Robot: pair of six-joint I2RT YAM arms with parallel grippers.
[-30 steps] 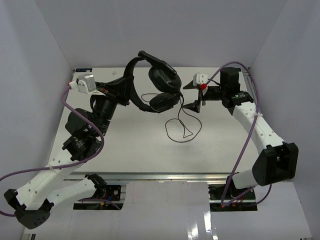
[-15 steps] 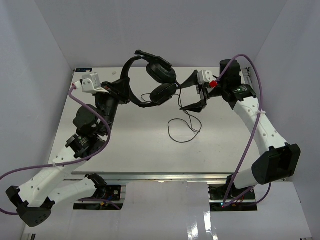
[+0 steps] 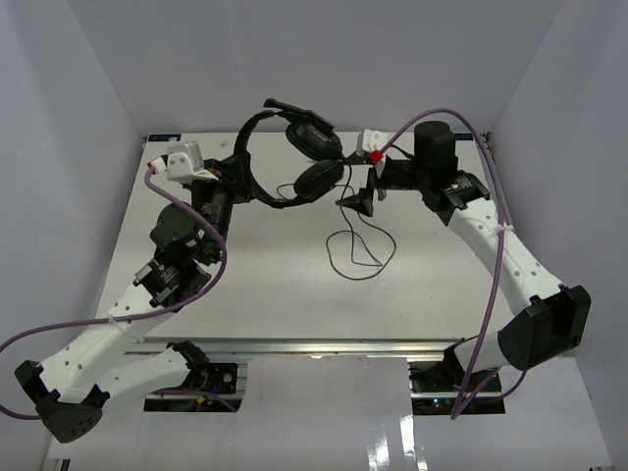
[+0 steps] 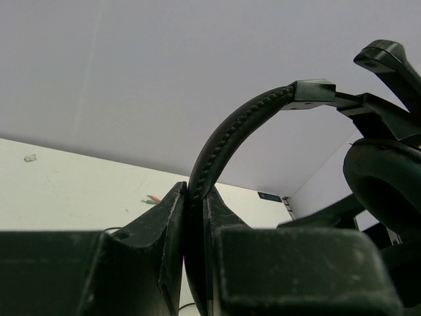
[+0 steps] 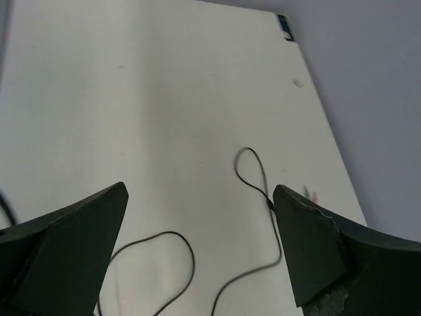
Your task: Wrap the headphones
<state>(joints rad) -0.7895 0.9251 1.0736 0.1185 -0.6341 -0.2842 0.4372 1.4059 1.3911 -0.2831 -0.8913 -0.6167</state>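
High above the surface (image 3: 245,285), the left claw (image 4: 195,197) clamps the headphones (image 3: 314,137) by the headband (image 4: 230,131); the wide-open right claw (image 3: 365,186) hangs just right of the earcups (image 3: 319,180), above the trailing cable (image 5: 247,150).

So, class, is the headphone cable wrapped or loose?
Loose: the cable lies in open loops on the table, none wound round the headphones.

desk (image 3: 265,294): white, matte | walls (image 3: 88,108): pale, along left, far and right edges | label (image 5: 283,26): small, dark, far corner | rail (image 3: 324,345): metal, near edge
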